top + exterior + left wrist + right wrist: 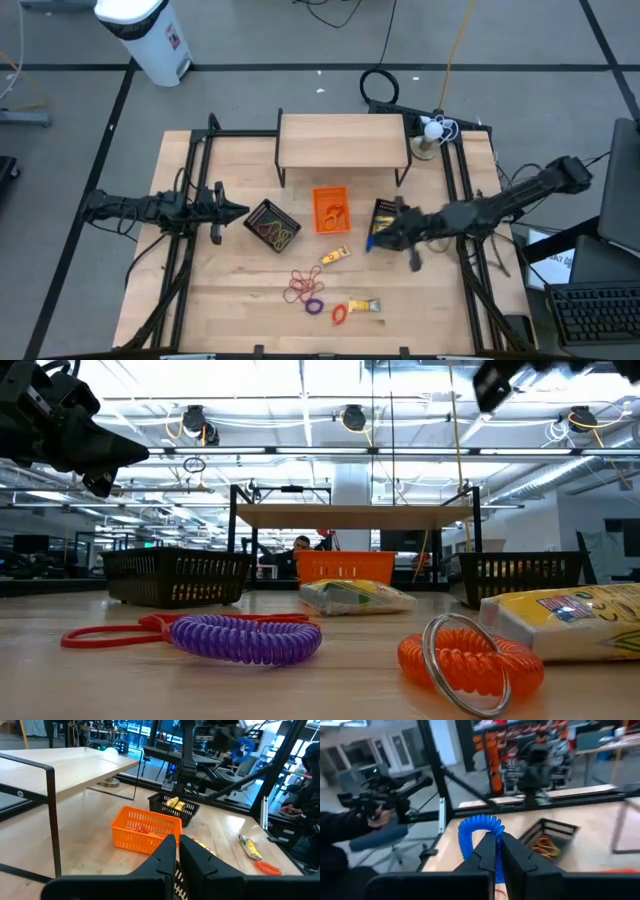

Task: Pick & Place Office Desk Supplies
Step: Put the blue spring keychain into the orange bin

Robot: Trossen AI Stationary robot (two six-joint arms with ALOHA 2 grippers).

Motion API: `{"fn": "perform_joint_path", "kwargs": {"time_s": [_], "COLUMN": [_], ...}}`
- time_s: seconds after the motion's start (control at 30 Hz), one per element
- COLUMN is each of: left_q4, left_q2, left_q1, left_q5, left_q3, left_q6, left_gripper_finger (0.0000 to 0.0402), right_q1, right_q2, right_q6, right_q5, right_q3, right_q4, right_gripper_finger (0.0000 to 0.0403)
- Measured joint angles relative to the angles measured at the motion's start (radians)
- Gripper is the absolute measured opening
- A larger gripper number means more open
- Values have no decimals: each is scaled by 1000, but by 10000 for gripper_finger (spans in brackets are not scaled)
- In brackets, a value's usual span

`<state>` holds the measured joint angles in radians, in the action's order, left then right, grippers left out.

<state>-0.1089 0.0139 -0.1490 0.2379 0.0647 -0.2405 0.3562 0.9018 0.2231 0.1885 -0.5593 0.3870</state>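
Note:
My right gripper (497,840) is shut on a blue coiled ring (479,831). It hangs over the table middle (372,241), between the right black mesh tray (385,214) and a yellow packet (335,256). My left gripper (177,844) is shut and empty, in the air just left of the left mesh tray (272,226), which holds rubber bands. On the near table lie red-brown rubber bands (303,285), a purple ring (245,638), an orange ring (470,656) and a second yellow packet (365,306). My right gripper pinches the blue coiled ring between its two fingers, on one stretch of the coil (490,836). The fingers come roughly level from the table's right. The rest of the loop stands out past the fingertips, and the ring is lifted clear of the table.
A small orange tray (331,210) sits between the two mesh trays and holds orange items. A wooden shelf (343,140) on black legs stands at the far edge. The right mesh tray (174,807) holds yellow packets. A person's hand (375,815) shows beyond the table.

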Motion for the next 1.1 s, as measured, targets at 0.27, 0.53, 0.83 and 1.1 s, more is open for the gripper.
{"fn": "perform_joint_path", "kwargs": {"time_s": [0.27, 0.53, 0.83, 1.1], "left_q4": [0, 0, -1, -1], "left_q2": [0, 0, 0, 0], "left_q1": [0, 0, 0, 0], "left_q5": [0, 0, 0, 1], "left_q3": [0, 0, 0, 0], "left_q6": [-1, -2, 2, 2], "left_gripper_finger": [21, 21, 21, 21], "right_q1": [-48, -57, -57, -57], "right_q2": [-394, -658, -801, -841], "right_q6": [-30, -60, -75, -55], "right_q5": [74, 89, 109, 201], "right_q3": [229, 332, 399, 448], "right_q4": [3, -41, -96, -125], "right_gripper_finger": [1, 1, 0, 0]}}
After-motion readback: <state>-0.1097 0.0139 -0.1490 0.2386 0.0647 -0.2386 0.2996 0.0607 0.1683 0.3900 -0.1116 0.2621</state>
